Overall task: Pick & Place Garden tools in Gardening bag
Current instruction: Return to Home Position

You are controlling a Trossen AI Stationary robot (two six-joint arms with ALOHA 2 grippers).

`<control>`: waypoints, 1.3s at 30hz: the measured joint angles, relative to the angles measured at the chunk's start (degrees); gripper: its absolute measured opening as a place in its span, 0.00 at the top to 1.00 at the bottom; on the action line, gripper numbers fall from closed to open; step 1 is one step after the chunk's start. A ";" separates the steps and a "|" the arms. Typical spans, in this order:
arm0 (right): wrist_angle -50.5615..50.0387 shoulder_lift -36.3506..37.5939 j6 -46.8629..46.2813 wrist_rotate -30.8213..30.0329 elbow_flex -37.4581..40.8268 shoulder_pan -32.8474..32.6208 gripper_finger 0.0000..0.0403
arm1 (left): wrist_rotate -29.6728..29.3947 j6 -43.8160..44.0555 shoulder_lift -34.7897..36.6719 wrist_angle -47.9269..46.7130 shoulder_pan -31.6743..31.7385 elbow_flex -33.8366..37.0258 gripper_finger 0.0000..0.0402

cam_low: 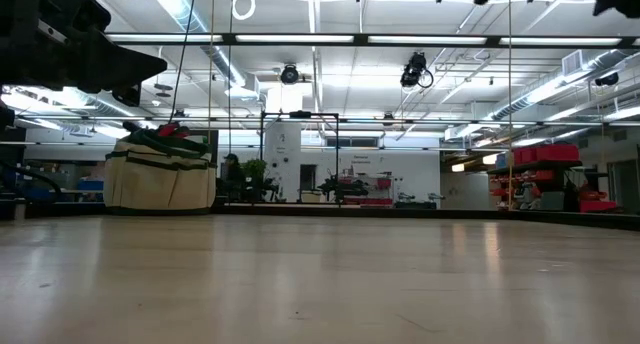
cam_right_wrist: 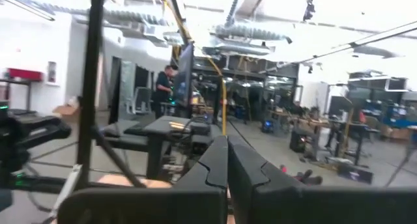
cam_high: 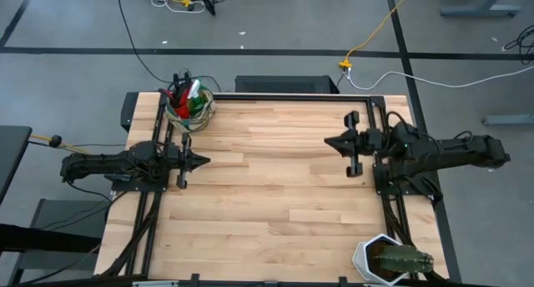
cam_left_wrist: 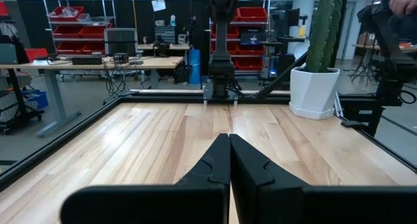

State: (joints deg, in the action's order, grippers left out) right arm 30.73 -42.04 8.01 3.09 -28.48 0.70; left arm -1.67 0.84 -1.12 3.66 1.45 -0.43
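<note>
Wooden table [cam_high: 284,195], gardening bag [cam_high: 190,112] at corner by left arm, crammed with garden tools [cam_high: 185,97]. Cactus pot [cam_high: 374,255] at opposite corner. Left gripper [cam_high: 205,161], right gripper [cam_high: 328,141] clenched empty.

black jointed arms [cam_high: 108,166] — left hand [cam_left_wrist: 229,142] matte, notched.

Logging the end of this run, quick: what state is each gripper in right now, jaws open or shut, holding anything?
Left gripper: jaws shut, holding nothing.
Right gripper: jaws shut, holding nothing.
</note>
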 joint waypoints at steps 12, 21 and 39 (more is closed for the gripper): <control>5.12 11.71 0.04 -1.09 15.57 -4.14 0.99 | 0.00 0.00 0.02 0.00 0.00 0.00 0.99; 6.56 20.01 1.80 -1.11 24.49 -4.16 0.99 | 0.02 0.01 0.02 0.00 0.00 0.00 0.99; -11.14 30.99 1.88 -1.93 27.64 -4.14 0.99 | 0.02 0.00 0.02 0.00 -0.01 0.00 0.94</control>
State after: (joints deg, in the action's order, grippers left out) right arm 19.59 -11.04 9.89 1.16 -0.84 -3.44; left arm -1.65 0.84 -1.10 3.66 1.44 -0.43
